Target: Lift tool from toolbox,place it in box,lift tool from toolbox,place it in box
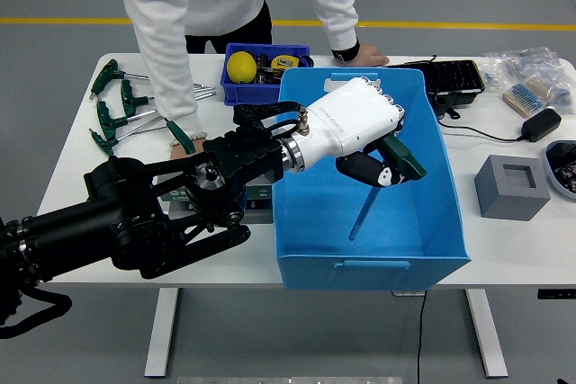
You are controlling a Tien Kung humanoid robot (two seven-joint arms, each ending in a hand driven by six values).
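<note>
My left hand, white with black fingers, reaches from the left over the big blue box. It is shut on a tool with a green T-handle; the thin shaft points down into the box, its tip close to the floor. Behind the box stands the small blue toolbox, holding a yellow round item and other tools. My right arm is out of sight.
A person in white stands at the far side, one hand resting on the table behind the box, the other near the green T-handle wrenches at the left. A grey block, black tray, charger and bags lie to the right.
</note>
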